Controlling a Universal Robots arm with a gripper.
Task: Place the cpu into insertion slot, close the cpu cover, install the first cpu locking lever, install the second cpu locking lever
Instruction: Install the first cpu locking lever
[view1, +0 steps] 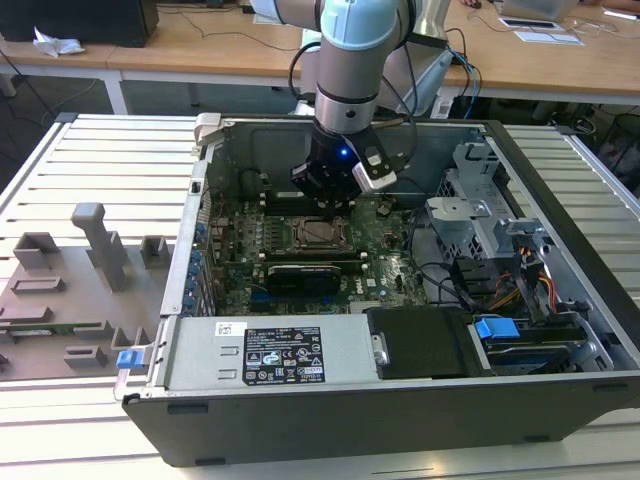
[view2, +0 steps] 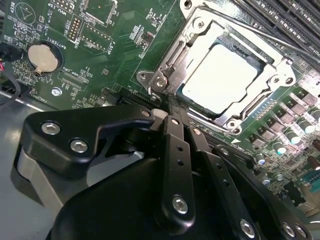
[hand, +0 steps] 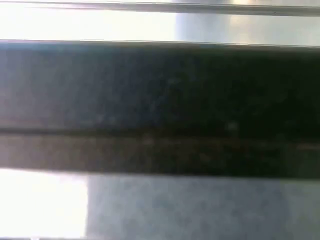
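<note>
Upper right of second wrist view: cpu (view2: 222, 75) seated under cover (view2: 200, 37), just beyond closed gripper (view2: 172, 107) tips.

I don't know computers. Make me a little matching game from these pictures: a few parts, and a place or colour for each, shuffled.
Things:
1. cpu
2. cpu cover
3. gripper
4. coin battery

Descriptions:
A. round and silver, on the green board
B. black, its tips at the socket's corner
C. silvery frame lying around the chip
D. flat grey square inside the socket

Pairs: 1-D, 2-C, 3-B, 4-A
</note>
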